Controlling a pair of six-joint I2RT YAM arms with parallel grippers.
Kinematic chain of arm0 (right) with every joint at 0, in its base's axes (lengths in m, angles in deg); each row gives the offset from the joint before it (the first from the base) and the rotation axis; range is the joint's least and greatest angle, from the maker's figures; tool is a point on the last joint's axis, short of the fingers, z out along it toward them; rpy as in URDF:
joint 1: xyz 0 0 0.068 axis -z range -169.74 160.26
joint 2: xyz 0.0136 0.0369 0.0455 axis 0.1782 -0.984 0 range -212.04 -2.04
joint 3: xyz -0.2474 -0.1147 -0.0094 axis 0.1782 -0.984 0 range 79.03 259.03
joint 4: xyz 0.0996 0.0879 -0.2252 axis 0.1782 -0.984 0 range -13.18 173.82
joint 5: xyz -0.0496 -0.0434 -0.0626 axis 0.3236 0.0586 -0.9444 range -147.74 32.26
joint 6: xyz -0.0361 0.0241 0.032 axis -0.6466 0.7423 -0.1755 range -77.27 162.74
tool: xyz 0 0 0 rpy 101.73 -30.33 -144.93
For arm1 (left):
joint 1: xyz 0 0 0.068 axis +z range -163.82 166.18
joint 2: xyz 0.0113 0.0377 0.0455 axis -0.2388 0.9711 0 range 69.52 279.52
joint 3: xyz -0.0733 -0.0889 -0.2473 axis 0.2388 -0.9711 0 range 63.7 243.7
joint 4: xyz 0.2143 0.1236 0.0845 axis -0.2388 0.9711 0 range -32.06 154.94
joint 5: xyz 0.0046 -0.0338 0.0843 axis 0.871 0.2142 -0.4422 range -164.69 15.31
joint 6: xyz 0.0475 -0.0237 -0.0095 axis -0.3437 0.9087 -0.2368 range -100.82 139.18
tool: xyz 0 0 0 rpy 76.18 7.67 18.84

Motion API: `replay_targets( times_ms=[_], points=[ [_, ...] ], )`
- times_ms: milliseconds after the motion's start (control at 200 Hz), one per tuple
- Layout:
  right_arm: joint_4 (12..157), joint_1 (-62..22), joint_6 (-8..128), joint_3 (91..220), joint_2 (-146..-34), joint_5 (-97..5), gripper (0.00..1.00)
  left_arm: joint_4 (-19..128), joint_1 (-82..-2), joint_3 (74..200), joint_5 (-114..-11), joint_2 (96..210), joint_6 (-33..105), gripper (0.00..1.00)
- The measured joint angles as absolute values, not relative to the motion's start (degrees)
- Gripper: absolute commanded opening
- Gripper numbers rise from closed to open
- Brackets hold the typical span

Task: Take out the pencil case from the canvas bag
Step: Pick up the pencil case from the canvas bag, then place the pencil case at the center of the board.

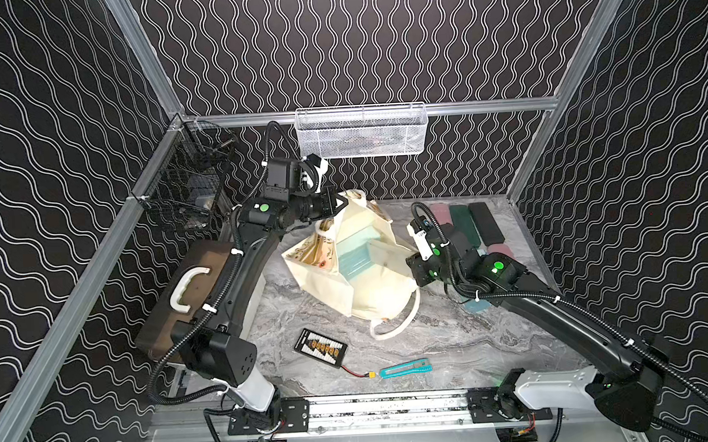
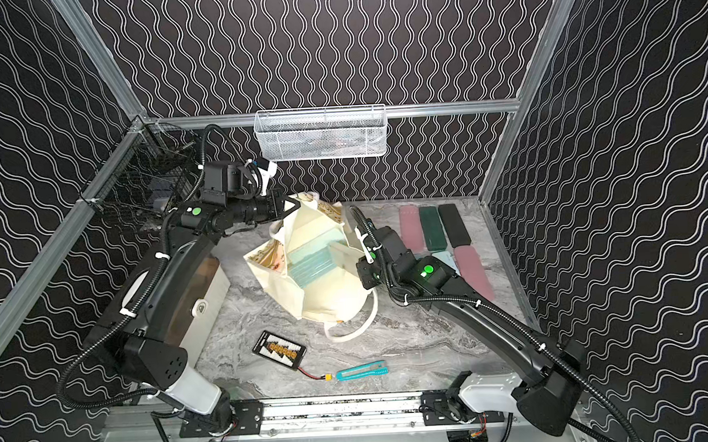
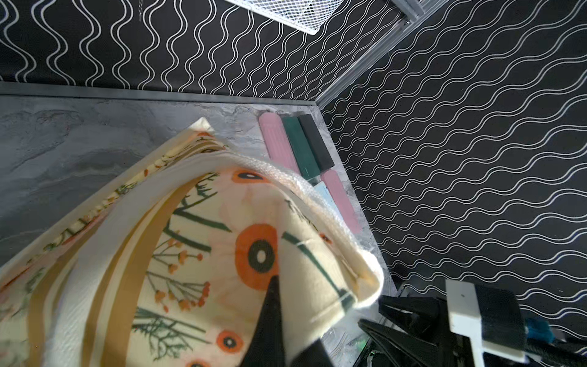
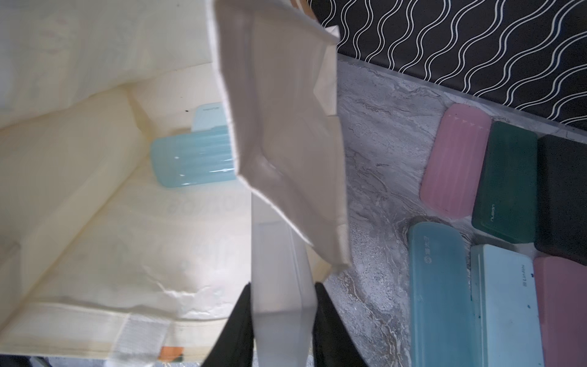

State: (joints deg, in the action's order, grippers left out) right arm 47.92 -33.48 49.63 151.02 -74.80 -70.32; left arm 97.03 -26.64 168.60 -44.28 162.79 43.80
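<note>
Grey marbled counter (image 1: 433,342) carries the tall cream canvas bag with its tan-and-orange flower print (image 1: 372,287), which I see near the middle, its mouth spread open between my two arms. On my screen the left gripper (image 1: 341,204) is clenched on the bag's far upper rim and the right gripper (image 4: 282,287) is holding a whitish translucent pencil case partly inside the bag, while the light blue ribbed pencil case (image 4: 190,162) lies at the bottom inside the bag.

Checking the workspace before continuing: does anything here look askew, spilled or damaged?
The canvas bag is askew: it slumps open, its far rim pinched up by the left gripper, one loop handle trailing on the table. Nothing looks spilled or damaged.
</note>
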Motion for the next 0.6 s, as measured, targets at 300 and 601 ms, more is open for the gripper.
replay_targets(
  times_ms=[300,601],
  points=[
    [47.4,-33.1,45.1,151.0,-73.3,-64.2,0.24,98.9,-26.6,170.2,-45.1,163.2,43.5,0.0],
    [47.5,-33.1,41.6,149.4,-68.5,-57.8,0.24,99.7,-26.6,172.7,-48.6,164.5,43.5,0.0]
  ],
)
